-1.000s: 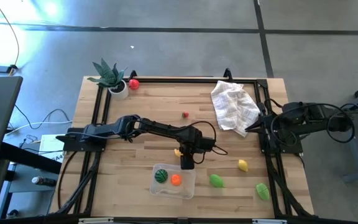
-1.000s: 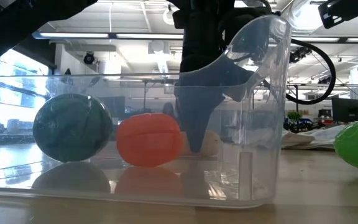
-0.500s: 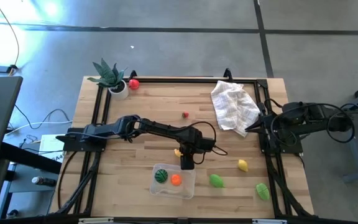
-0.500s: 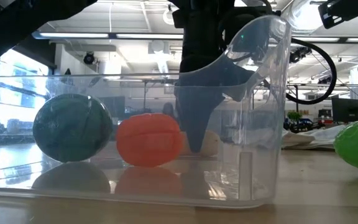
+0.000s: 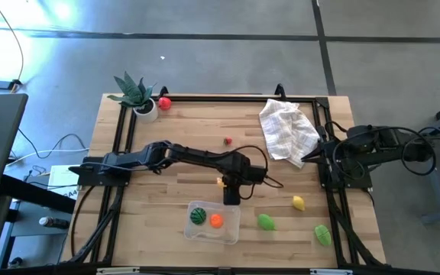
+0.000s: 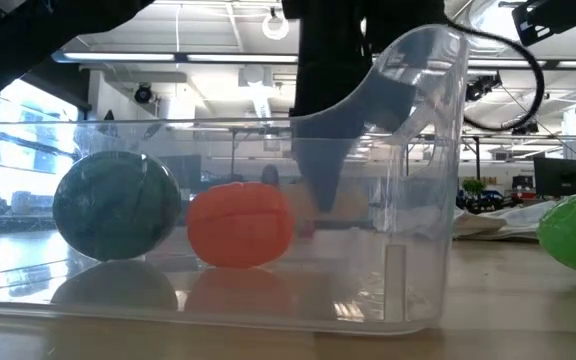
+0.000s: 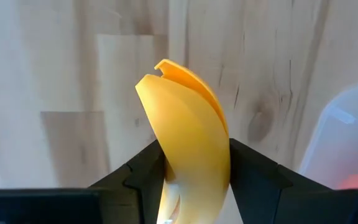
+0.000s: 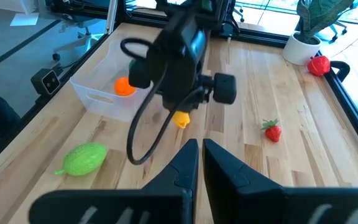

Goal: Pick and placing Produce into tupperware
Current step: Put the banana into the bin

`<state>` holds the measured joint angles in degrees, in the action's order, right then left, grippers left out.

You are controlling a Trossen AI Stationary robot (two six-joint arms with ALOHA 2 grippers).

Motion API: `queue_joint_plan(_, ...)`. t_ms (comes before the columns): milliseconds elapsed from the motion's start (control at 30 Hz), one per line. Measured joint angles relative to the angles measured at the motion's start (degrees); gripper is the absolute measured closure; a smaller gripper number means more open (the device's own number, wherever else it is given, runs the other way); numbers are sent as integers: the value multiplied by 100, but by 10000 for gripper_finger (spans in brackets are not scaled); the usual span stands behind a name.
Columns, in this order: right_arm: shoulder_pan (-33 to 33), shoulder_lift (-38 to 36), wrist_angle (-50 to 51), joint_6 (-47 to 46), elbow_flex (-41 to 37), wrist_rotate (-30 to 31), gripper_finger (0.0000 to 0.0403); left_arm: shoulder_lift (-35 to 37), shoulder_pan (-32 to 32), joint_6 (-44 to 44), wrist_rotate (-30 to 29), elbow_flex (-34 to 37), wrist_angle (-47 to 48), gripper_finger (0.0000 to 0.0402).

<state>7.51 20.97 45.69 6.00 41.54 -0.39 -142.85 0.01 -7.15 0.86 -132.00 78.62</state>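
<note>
The wooden surface [image 5: 174, 137] carries everything, ringed by a black frame. The left arm reaches across its middle, and the left claw [image 7: 194, 171] pinches a yellow banana [image 7: 188, 134] between its two dark fingers, holding it just off the wood right beside the far edge of the tupperware [image 5: 224, 233]. The right arm waits folded at the right edge of the surface, its right claw [image 8: 200, 163] pressed together and holding nothing.

A crumpled white checked cloth [image 5: 287, 130] lies toward the far right. The clear tupperware sits near the front edge, with a dark green round fruit [image 5: 197, 215] and an orange fruit [image 5: 216, 221] side by side inside it. A spiky green plant [image 5: 134, 93] in a white pot stands at the far left corner, with a red fruit [image 5: 164, 103] just beside it.

Two light green pieces [image 5: 266, 221] [image 5: 322, 234] lie on the wood to the right of the tupperware, and a lemon [image 5: 299, 202] lies near them. A small strawberry [image 5: 228, 140] rests alone in the middle.
</note>
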Motion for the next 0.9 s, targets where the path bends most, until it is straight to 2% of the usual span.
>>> queue_joint_plan(100, 1, 0, 0, 0, 0, -1, 386, 39, 0, 110, -157, -304, 268, 250)
queue_joint_plan(200, 2, 1, 2, 0, -2, 0, 386, 380, -2, 164, -234, -148, 238, 250)
queue_joint_plan(467, 0, 0, 0, 0, -2, 0, 386, 1224, -106, 387, -740, -280, 675, 250)
queue_joint_plan(633, 0, 0, 0, 0, -2, 1, 386, 1678, -415, 525, -973, -302, 863, 250)
queue_joint_plan(900, 1, 1, 0, 0, -2, 0, 386, 1923, -1153, 550, -1225, -296, 1132, 250)
